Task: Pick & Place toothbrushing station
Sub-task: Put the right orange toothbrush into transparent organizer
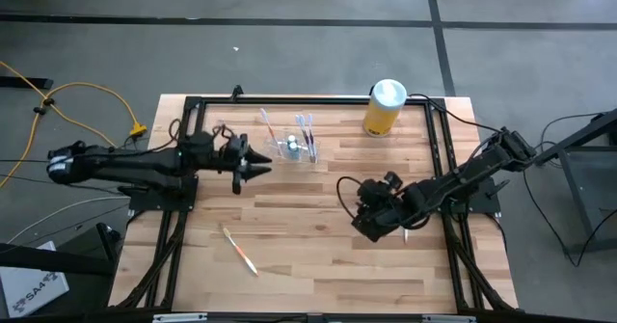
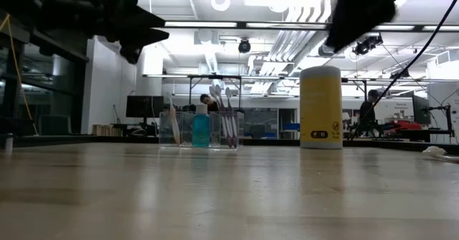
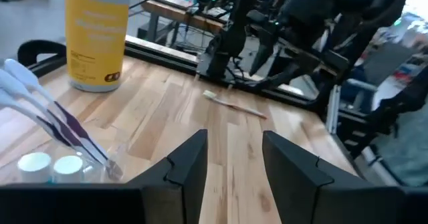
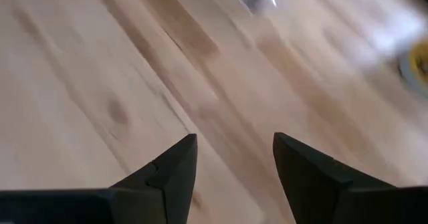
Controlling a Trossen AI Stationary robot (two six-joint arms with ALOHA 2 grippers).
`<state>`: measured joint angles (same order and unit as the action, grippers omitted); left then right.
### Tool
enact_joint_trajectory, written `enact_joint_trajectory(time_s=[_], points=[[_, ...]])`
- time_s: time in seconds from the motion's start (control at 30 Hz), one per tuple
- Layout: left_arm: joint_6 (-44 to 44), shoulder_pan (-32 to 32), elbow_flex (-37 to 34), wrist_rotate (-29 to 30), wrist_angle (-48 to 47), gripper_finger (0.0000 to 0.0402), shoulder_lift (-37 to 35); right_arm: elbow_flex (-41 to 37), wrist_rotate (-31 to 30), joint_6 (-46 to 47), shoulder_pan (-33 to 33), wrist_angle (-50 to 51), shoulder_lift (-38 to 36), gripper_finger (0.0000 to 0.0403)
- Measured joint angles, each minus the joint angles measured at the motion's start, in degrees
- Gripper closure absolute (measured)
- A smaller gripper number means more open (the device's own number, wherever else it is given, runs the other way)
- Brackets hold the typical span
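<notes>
On the near part of the counter [image 1: 318, 255], toward seven o'clock from its middle, a lone toothbrush [image 1: 239, 250] lies flat, well apart from everything else. A second toothbrush [image 3: 234, 104] lies by the right edge at about four o'clock, near the right arm's base. The right pincer [image 1: 364, 222] hangs over bare wood just right of centre, at roughly four o'clock, fingers spread with nothing between them. The left pincer [image 1: 258, 162] hovers at about ten o'clock, its jaws parted and empty, tips pointing at the toothbrushing station [image 1: 292, 148], which stands just beside them toward eleven o'clock. This clear holder is upright and carries two small blue bottles [image 2: 201, 129] and several brushes [image 2: 226, 122]. Farthest back, near one o'clock, stands the yellow canister [image 1: 384, 108] with its white lid.

As a judgement, the task looks barely begun or mid-way: the station rests on the counter, gripped by neither arm. A grasp, a lift and a placement all seem left to do, most likely starting with the left arm.
</notes>
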<state>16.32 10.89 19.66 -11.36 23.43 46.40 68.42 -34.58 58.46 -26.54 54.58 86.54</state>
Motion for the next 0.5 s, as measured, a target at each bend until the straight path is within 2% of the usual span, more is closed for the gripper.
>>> enact_joint_trajectory(time_s=[0.13,0.3,0.5], points=[[-1.1,-7.5,0.0,9.4,0.0,0.0262,1.4,0.0,4.5,12.6,0.1,10.1,0.0,0.0214],[-2.3,-13.9,0.0,18.4,0.5,0.0262,3.0,0.0,9.6,26.2,-0.4,17.3,0.0,0.0214],[-3.6,-16.6,0.0,20.9,3.7,0.0262,3.0,0.0,13.9,37.9,-1.2,21.5,0.8,0.0214]])
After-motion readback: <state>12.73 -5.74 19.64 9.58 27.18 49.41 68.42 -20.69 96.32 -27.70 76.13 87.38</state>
